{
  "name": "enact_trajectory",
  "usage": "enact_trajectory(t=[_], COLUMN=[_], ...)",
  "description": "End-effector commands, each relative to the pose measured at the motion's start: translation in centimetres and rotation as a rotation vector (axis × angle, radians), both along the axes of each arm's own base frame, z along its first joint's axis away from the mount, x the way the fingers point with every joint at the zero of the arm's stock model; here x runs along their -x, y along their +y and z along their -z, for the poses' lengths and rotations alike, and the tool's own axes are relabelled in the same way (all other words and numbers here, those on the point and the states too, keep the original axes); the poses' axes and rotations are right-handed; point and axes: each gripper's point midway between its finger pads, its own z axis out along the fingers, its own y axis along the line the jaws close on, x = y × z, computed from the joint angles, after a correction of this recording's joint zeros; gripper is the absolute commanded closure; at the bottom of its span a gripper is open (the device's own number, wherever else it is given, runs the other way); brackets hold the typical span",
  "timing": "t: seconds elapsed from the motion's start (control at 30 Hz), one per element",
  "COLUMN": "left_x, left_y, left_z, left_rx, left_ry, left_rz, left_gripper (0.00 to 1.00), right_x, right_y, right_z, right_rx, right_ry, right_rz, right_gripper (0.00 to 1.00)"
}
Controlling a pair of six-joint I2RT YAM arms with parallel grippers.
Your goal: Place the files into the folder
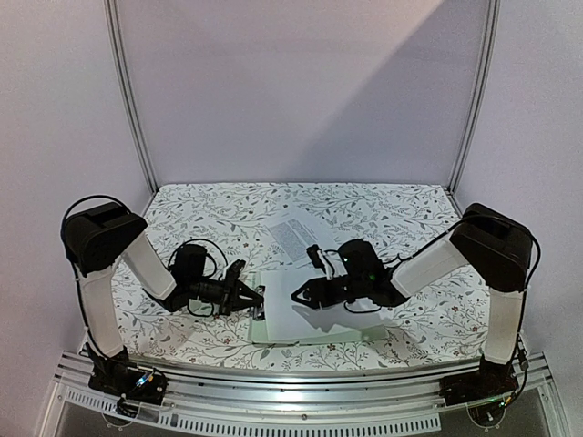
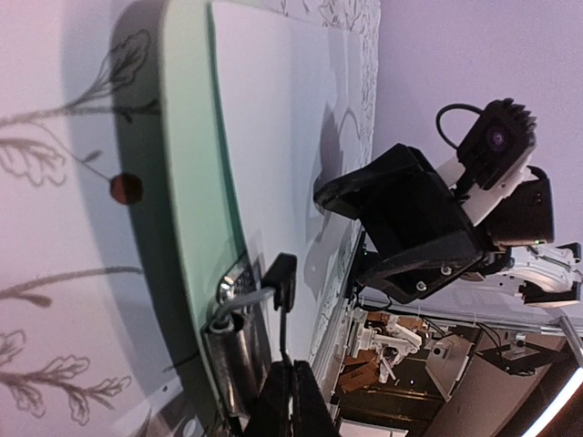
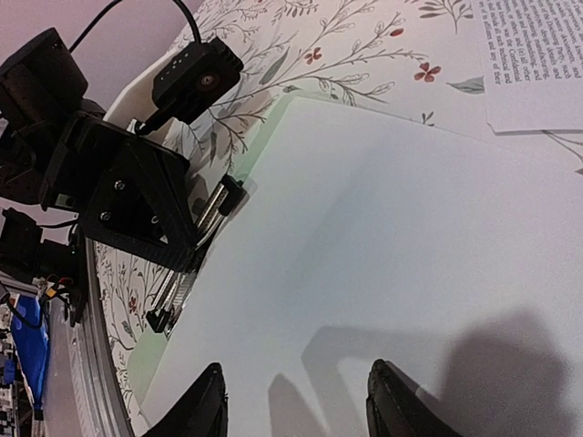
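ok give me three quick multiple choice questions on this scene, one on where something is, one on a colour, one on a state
1. Where is the printed sheet relative to the folder?
A) propped against the back wall
B) flat on the tablecloth at the folder's far side
C) hanging off the table's front edge

2. What colour is the folder?
A) pale green
B) red
C) black

3. How are the right fingers set?
A) shut on the printed sheet
B) spread apart over the blank sheet
C) pressed together, empty

Answers:
1 B, the top view shows it lying on the floral cloth past the folder.
2 A, its bare edges show mint green around the white paper.
3 B, the right wrist view shows a wide gap between them with only blank paper below.
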Motion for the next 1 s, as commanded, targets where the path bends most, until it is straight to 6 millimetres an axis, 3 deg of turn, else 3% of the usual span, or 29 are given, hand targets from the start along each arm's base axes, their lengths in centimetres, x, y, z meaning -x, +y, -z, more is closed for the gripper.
enact_trajectory(t=[0.0, 0.2, 0.5, 0.6, 0.77, 0.97], left_x=[0.9, 0.9, 1.1, 1.1, 1.1, 1.1], left_y=[0.6, 0.7, 0.7, 0.7, 0.7, 0.7], left_z=[1.8, 1.8, 2.0, 2.1, 2.0, 2.1], left_rx=[-0.032, -0.031, -0.033, -0.034, -0.035, -0.037], left_ry=[0.073, 0.078, 0.083, 0.086, 0.087, 0.091], left_rz=[-0.007, -0.009, -0.009, -0.008, -0.006, -0.004], left_gripper=[1.00, 1.00, 1.00, 1.00, 1.00, 1.00], right_x=[2.2, 3.1, 2.8, 2.5, 2.1, 0.3], right_y=[-1.9, -1.7, -0.4, -0.3, -0.1, -1.9], right_z=[4.6, 2.8, -4.4, -5.7, -5.9, -3.6], right_rx=[0.159, 0.137, 0.079, 0.094, 0.202, 0.429], right_ry=[0.107, 0.128, -0.069, -0.161, -0.315, -0.617], right_rz=[0.023, 0.014, -0.108, -0.158, -0.300, -0.465], right_gripper=[0.48, 0.47, 0.37, 0.34, 0.34, 0.39])
